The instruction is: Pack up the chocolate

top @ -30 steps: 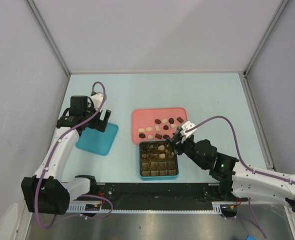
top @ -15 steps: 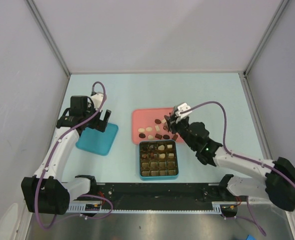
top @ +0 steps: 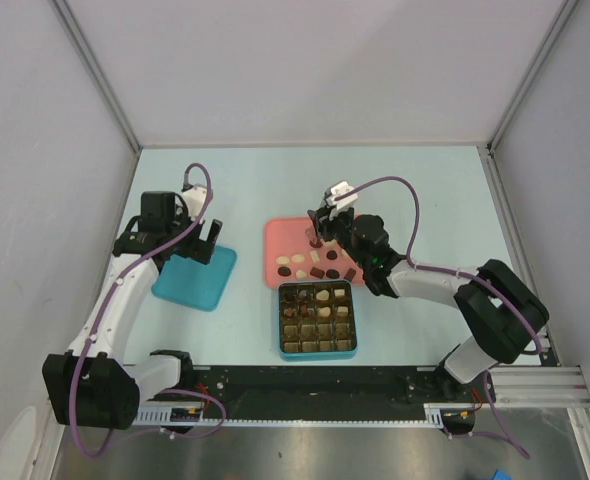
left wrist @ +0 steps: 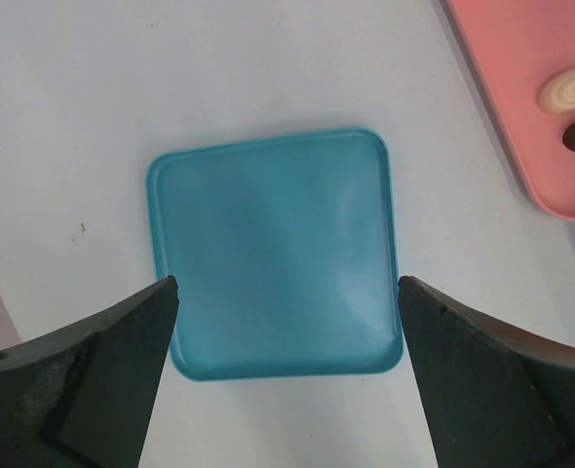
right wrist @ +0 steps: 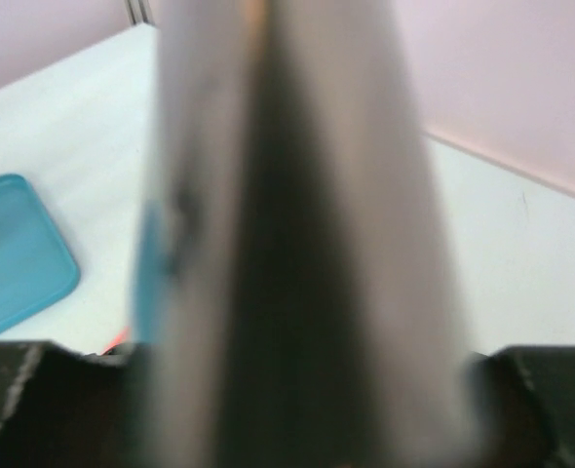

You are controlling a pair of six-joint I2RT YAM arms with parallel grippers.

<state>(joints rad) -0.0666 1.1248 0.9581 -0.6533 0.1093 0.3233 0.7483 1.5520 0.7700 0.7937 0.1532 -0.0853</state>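
Several small brown and cream chocolates (top: 303, 271) lie along the near part of the pink tray (top: 287, 236). A few more sit in the teal grid box (top: 317, 320), some of them cream (top: 322, 295). My right gripper (top: 318, 232) reaches over the middle of the tray, fingers pointing nearly level, with a small dark piece at its tip. Whether it grips that piece I cannot tell. The right wrist view is filled by a blurred grey-brown shape that hides the gap between the jaws. My left gripper (left wrist: 287, 285) hangs open above the flat teal lid (left wrist: 278, 253), nothing between its fingers.
The teal lid (top: 195, 278) lies left of the pink tray, and it also shows at the left in the right wrist view (right wrist: 15, 253). A corner of the pink tray (left wrist: 521, 107) with a cream chocolate (left wrist: 570, 90) shows top right in the left wrist view. Walls enclose the table.
My right arm has swung from the grid box's far right corner back and left over the pink tray. The left arm has not moved.
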